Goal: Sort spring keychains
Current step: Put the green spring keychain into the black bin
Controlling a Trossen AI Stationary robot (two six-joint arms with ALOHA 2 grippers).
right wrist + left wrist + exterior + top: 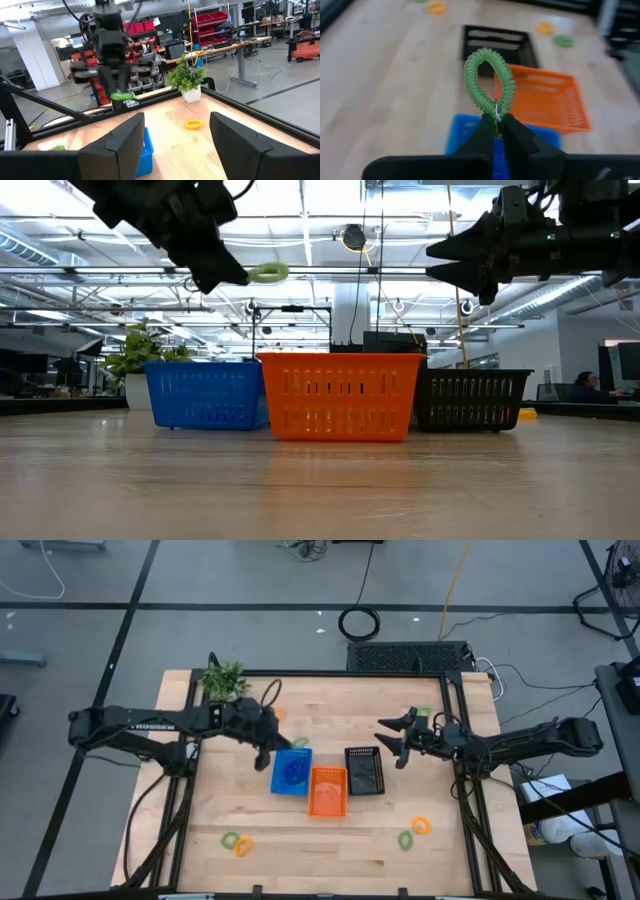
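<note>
A pale wooden worktop (pixel 330 840) framed by black rails stands on a grey floor; the low view looks past it into a large hall with ceiling trusses, desks and a seated person (pixel 585 388) far off. A potted green plant (pixel 224 679) sits at a back corner of the worktop. Three small baskets stand together mid-worktop: a blue basket (pixel 292 772), an orange basket (pixel 328 791) just beside it, and a black basket (pixel 364 770) on the far side.

The left gripper (pixel 498 125) hangs raised above the blue basket, its fingers (pixel 482 134) pressed together on the metal ring of a green spring keychain (pixel 487 80), whose coiled loop sticks out beyond the tips. The right gripper (pixel 392 738) hovers raised near the black basket, fingers (pixel 125 142) spread wide and holding nothing.

Loose spring keychains lie on the worktop: a green and orange pair (pixel 237 842) near the front left, another green and orange pair (pixel 413 832) near the front right, well apart from the baskets.
</note>
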